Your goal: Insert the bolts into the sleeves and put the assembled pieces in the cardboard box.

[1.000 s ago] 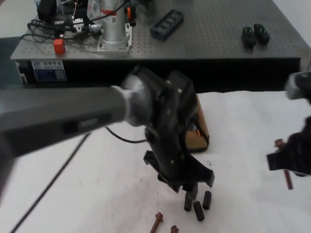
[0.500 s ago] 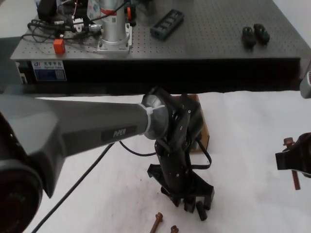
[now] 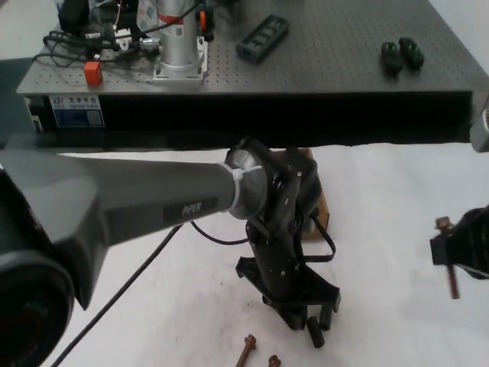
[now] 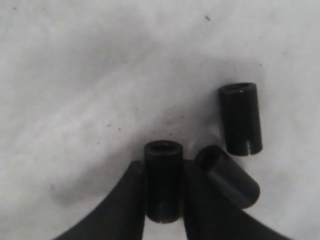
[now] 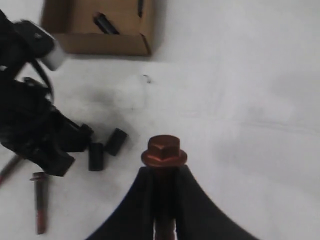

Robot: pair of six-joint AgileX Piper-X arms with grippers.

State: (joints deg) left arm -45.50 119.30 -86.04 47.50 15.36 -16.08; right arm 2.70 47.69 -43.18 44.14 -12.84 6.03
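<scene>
Left wrist view: left gripper [image 4: 163, 172] closed on a short black cylindrical sleeve [image 4: 163, 187], one finger pressed to each side, open bore turned toward the camera. Alongside on the white cloth [image 4: 75, 75], two more black sleeves: one lying tilted [image 4: 227, 176] just beside a finger, the other [image 4: 240, 119] a little apart. In the high view, all of this near the table edge closest to the arms, with two loose copper-coloured bolts [image 3: 246, 352] nearer still to that edge.

Over toward the table's right edge, right gripper [image 5: 163, 187] clamped on the shank of a copper-coloured hex-flange bolt [image 5: 163, 151]. Head uppermost, threaded end hanging free below the fingers, held above the cloth and well apart from the gripped sleeve.

Behind the left arm, toward the far edge of the cloth, the brown cardboard box [image 5: 95, 44] with dark pieces inside — too small to identify.

Step in hand, by the look of it: pick-up of the sleeve, bolt already waiting, no insertion yet. Cannot tell whether the sleeve has left the cloth.

Next, probably: lift clear without dragging the tilted neighbour, bring both grippers together over open cloth, line bore and shank on one axis — then feed the threaded tip in squarely. Little tolerance for any tilt.
</scene>
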